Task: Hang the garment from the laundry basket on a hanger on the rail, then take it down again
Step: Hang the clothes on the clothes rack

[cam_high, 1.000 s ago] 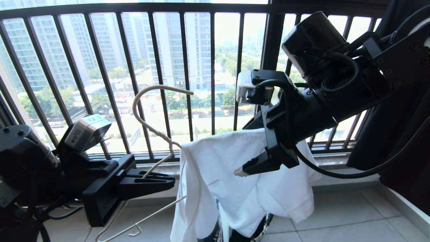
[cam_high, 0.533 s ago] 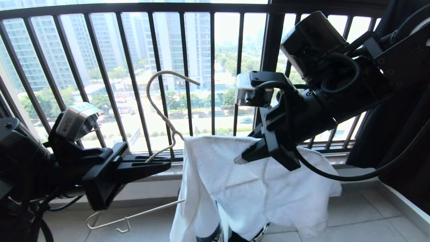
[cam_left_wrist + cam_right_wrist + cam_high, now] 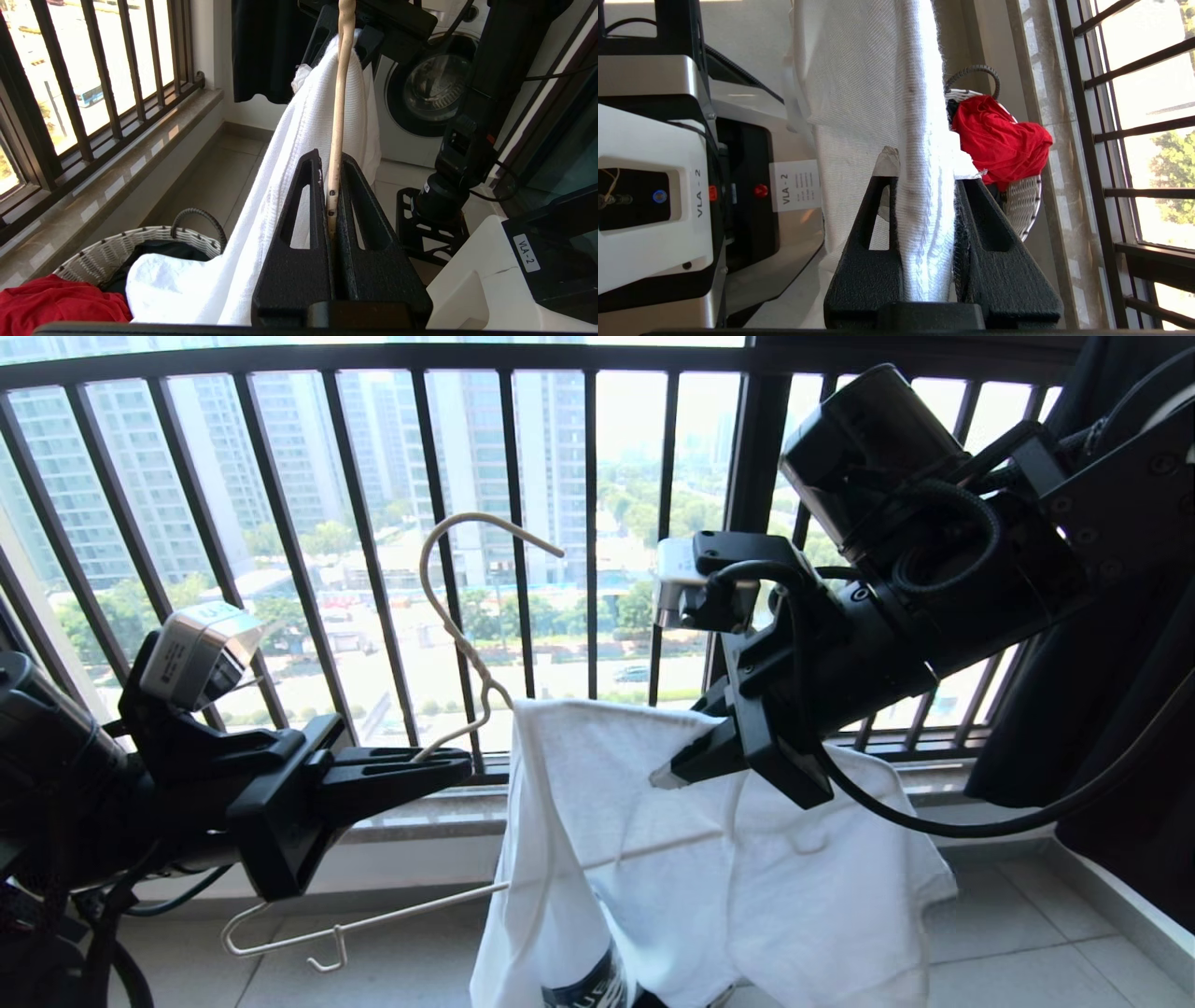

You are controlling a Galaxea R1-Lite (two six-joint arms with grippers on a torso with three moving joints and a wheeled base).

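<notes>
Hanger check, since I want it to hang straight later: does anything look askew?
Yes. The hanger is tilted, one bare end sticking out low, held by the left gripper; the T-shirt covers only its other side, pinched by the right gripper.

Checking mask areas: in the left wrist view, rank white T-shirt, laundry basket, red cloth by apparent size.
1. White T-shirt, clearly largest.
2. Laundry basket, its visible rim.
3. Red cloth, cut off by the frame edge.

Basket versus cloth is close, so that order is unsure.
</notes>
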